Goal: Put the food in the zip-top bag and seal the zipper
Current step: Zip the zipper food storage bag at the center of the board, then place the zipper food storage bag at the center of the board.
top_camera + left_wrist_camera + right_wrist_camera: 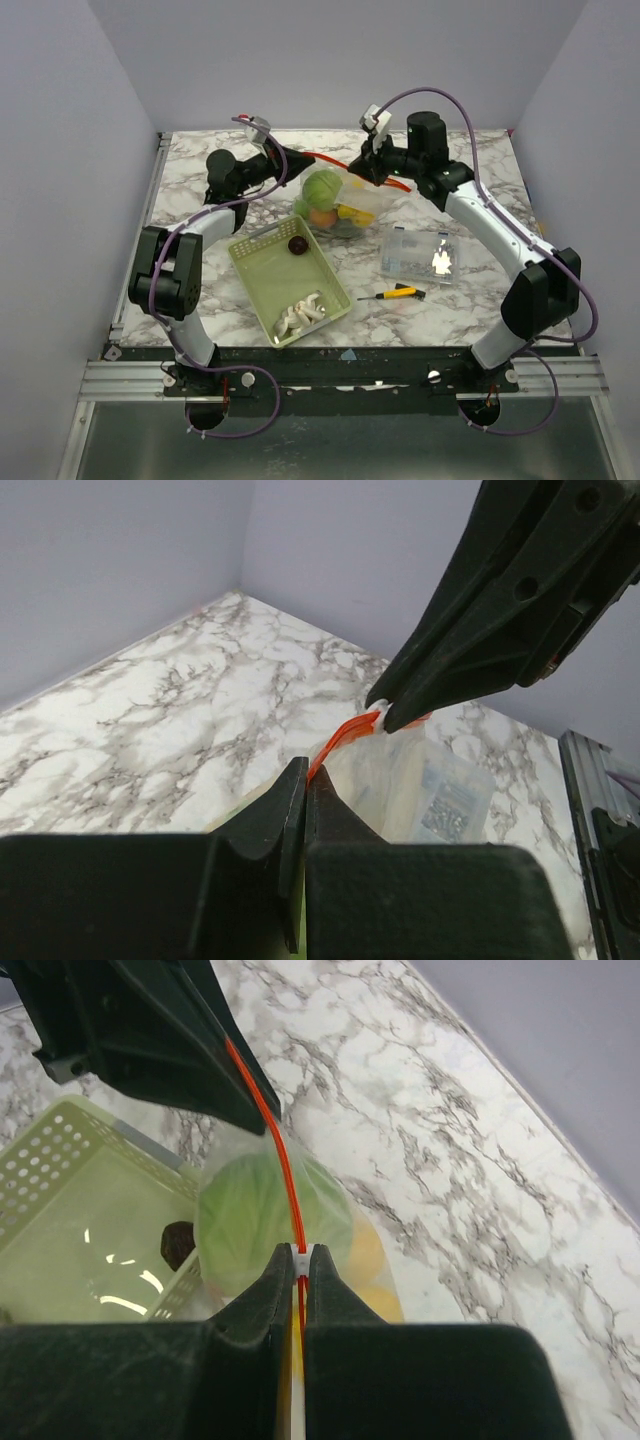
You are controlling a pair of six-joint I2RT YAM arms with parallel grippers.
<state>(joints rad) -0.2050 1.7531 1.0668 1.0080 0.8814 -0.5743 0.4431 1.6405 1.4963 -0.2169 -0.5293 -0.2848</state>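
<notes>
Your left gripper (305, 772) and right gripper (303, 1253) are both clamped tight on the zipper (285, 1175), atop the zip-top bag (372, 205) with food (250, 1210) inside.

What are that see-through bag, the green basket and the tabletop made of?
Zip-top bag: thin clear plastic film, glossy and crinkled, food showing through. Basket: pale green moulded plastic, perforated walls. Tabletop: marble-patterned, grey veins on white; real stone or printed laminate, cannot tell.
</notes>
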